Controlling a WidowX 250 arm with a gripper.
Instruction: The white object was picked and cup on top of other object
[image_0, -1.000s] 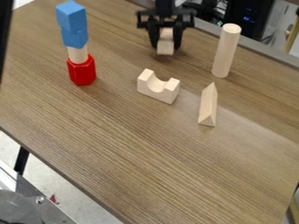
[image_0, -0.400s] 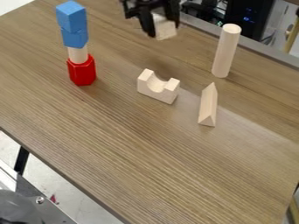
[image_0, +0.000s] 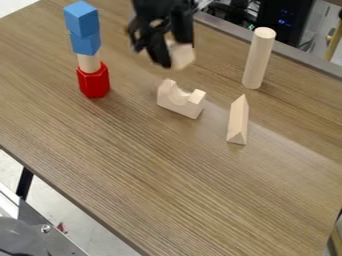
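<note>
Pincer up at top centre of the camera view, and it's got hold of the pale block, held in the air w/ its lower end poking out just above the notched block. That's a grasp, folks, though the far-side contact is blurred, so can't tell how deep the grip goes.

Handling, then: looks like plain wood, prob. light, stiff, no give at all, hard to break. Smooth faces, so a slip or twist is poss. if the grip's off-centre. Best hold: two opp. flat sides, mid-height, underside left free for setting down. Which piece is the target? Task doesn't say; the notch would be tricky, esp. if the block lands tilted on its edges.

Round the field: notched block nr. centre, bare wood w/ a curved scoop. Slim prism lying right of centre, triangular end, crisp edges. Tall cylinder upright at upper right, smooth & round-topped. Upper left, the tower: red hexagonal base, glossy, then a pale piece, then two blue blocks, faceted, matte-ish. All on the desk, brown w/ fine streaky grain.
</note>
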